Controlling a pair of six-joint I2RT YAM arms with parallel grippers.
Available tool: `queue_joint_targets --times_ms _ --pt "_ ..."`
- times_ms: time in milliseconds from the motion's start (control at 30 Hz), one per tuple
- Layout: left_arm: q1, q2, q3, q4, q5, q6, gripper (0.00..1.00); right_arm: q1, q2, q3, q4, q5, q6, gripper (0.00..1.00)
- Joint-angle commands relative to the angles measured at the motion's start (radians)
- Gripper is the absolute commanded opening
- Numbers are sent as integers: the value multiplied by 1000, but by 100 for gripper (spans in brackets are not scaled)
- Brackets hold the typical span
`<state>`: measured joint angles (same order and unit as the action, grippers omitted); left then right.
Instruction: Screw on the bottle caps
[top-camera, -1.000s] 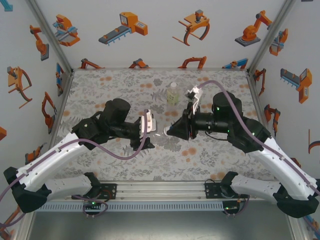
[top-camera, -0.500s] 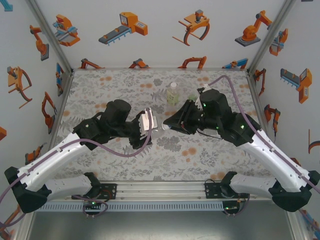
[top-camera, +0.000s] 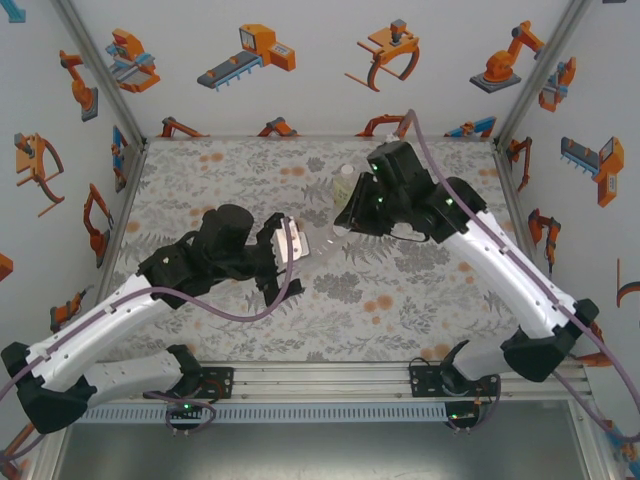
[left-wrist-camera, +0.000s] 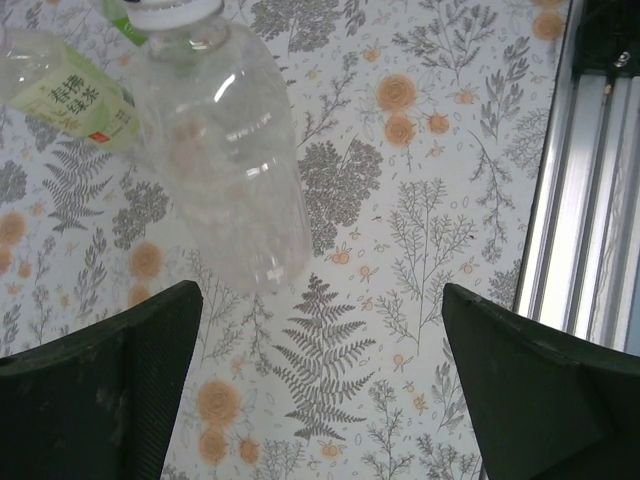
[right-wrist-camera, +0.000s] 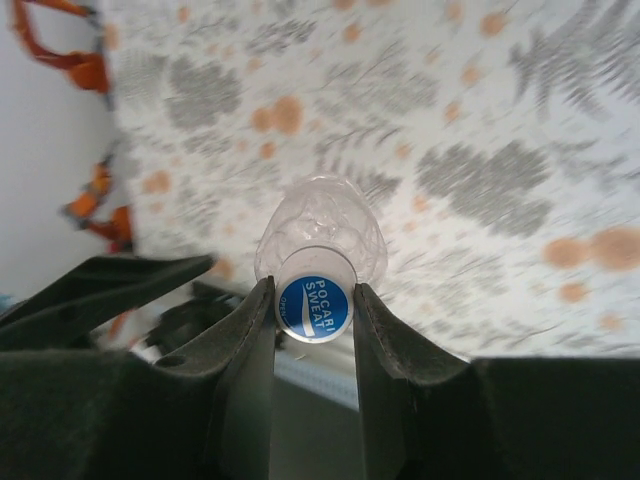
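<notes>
Our right gripper (right-wrist-camera: 313, 288) is clamped on the blue cap (right-wrist-camera: 313, 310) of the clear bottle (right-wrist-camera: 320, 225), with one finger pressed to each side of the cap. The bottle's body runs straight out ahead of that gripper, towards the floral table (right-wrist-camera: 480, 120). The bottle does not touch the table.

Our left gripper (left-wrist-camera: 320, 295) stands wide apart and holds nothing. In its wrist view the clear bottle lies ahead of it and off to one side. The bottle's base is nearest the gripper, its neck is farther away, and it is apart from both fingers (left-wrist-camera: 110, 380). Just past the clear bottle, on that same side, we see the labelled bottle (left-wrist-camera: 65, 95) with its pale yellow-green label.

From above, the two grippers face each other near the middle of the table. The labelled bottle stands just beyond the right one.
</notes>
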<state>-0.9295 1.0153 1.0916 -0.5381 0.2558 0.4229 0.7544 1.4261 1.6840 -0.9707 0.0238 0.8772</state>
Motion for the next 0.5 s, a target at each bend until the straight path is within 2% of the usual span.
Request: queue_joint_targets --times_ms 0,167,333,467 --pt "8 -18 -20 8 -85 -60 97 -8 91 50 -67 178 -273 0" --pt "25 -24 -44 -6 -162 -106 97 -27 209 62 26 285 -418 0" --pt "41 -40 -73 -3 -164 -133 97 -64 262 -10 226 285 -480 0" --pt "49 -53 -85 -4 -164 -147 97 -95 320 -9 252 244 -481 0"
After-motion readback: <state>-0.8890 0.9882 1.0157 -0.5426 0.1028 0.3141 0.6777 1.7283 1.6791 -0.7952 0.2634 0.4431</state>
